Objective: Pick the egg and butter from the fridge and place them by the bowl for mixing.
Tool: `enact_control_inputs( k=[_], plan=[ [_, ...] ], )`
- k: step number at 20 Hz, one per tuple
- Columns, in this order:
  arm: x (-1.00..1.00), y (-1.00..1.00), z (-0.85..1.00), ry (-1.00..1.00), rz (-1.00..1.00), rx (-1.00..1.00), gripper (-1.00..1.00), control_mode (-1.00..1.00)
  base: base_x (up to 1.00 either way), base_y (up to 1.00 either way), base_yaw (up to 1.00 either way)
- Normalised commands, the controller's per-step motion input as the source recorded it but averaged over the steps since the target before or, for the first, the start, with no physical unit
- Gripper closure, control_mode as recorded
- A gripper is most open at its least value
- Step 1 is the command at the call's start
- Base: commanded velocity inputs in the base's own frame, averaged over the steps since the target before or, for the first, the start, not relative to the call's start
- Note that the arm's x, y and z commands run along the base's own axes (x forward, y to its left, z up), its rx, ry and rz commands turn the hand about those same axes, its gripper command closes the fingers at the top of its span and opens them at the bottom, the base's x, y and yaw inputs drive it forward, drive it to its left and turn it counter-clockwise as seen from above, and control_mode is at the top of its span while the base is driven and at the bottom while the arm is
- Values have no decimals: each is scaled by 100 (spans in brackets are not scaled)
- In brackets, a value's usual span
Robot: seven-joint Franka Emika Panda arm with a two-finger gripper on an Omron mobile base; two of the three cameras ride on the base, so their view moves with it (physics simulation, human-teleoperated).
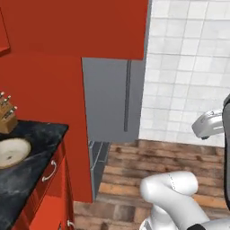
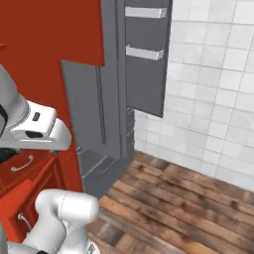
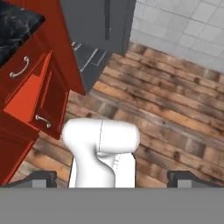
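Item: two-finger dark-tipped gripper (image 3: 112,178). Condition: tips stand spread to their widest at the two bottom corners of the hand view, nothing between them. It looks down at the brown plank floor (image 3: 166,109), so you have no task thing in front of it.

Item: tall grey fridge (image 1: 112,101) with a long grey bar handle (image 1: 127,90). Position: ahead of the gripper and off to its upper left in the hand view, well apart. From the right base camera you see its door swung open, white door bins (image 2: 145,12) on the inner face, dark shelves low inside. Handle axis runs upright.

Item: egg and butter. You cannot make out either one; the shelves visible are too dark and narrow to tell.

Item: shallow round tan-beige bowl (image 1: 12,152) with a cream inside. Position: on the black speckled worktop (image 1: 31,170) above the red drawers (image 3: 30,92), to the fridge's left, beside a wooden knife block (image 1: 7,116).

Judgement: your coming move turns on raising and swinging the gripper toward the fridge opening.
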Motion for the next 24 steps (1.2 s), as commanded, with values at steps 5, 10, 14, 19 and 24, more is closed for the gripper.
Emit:
enact_control_inputs(
  k=[5,10,14,19,24],
  plan=[
    [0,0,0,0,0,0,-100,100,-21,0,-95],
    [0,0,0,0,0,0,-100,100,0,-19,-92],
    [0,0,0,0,0,0,-100,100,51,-53,-57],
    [0,0,0,0,0,0,-100,100,97,-62,14],
    [0,0,0,0,0,0,-100,100,100,-31,35]
  ],
)
